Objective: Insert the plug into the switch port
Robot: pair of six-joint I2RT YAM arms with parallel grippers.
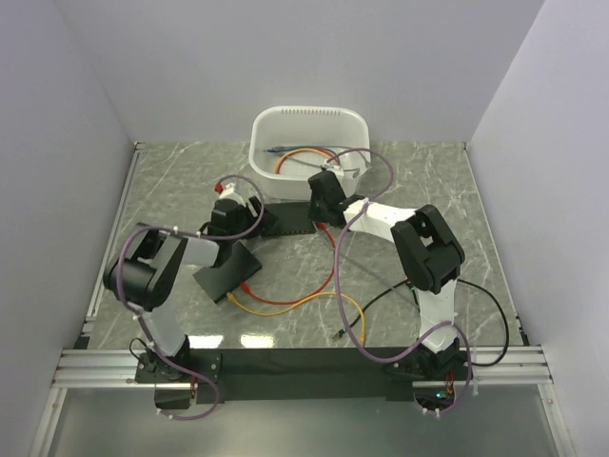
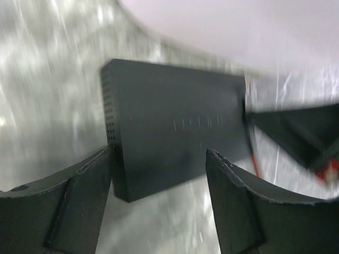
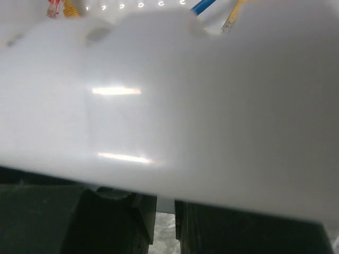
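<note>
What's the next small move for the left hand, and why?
Probably finish shifting the black switch with the left hand, then let it go: its fingers seem to be already closed on the switch's near end, moving it along.

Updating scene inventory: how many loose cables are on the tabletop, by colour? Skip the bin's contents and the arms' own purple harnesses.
red cable: 1
yellow cable: 1
black cable: 1
Total: 3
</note>
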